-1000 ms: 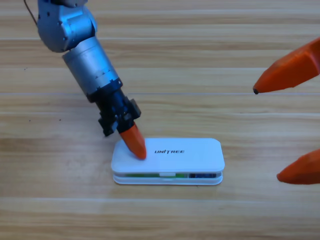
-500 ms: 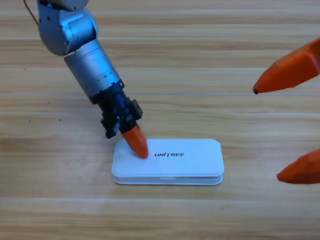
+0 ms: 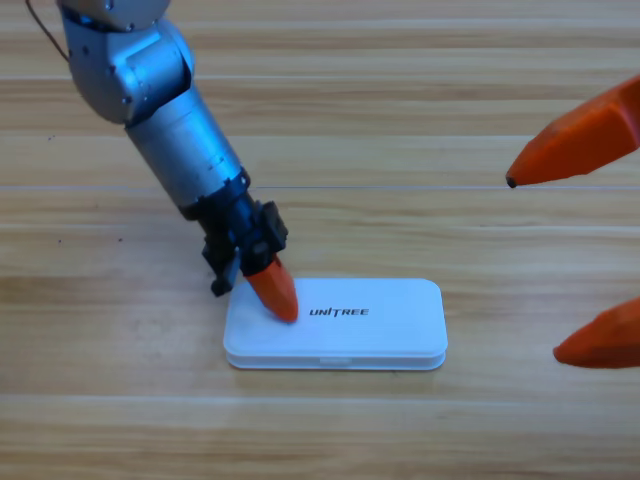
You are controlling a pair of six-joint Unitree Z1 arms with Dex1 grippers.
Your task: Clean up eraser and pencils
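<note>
The white case (image 3: 335,325), lid down with eraser and pencils hidden from sight, is pressed at its left end by the left gripper (image 3: 277,295), jaws together, while the wide-open right gripper (image 3: 560,268) is parked well right.

The case (image 3: 380,325) is plain white, its lid marked with dark lettering. The left gripper (image 3: 275,295) has a black body and orange jaws, on a silvery grey arm (image 3: 180,140). The right gripper (image 3: 585,250) shows two bright orange jaws, the upper one tipped black. The table (image 3: 400,100) is pale wood with lengthwise grain and plank seams.
</note>
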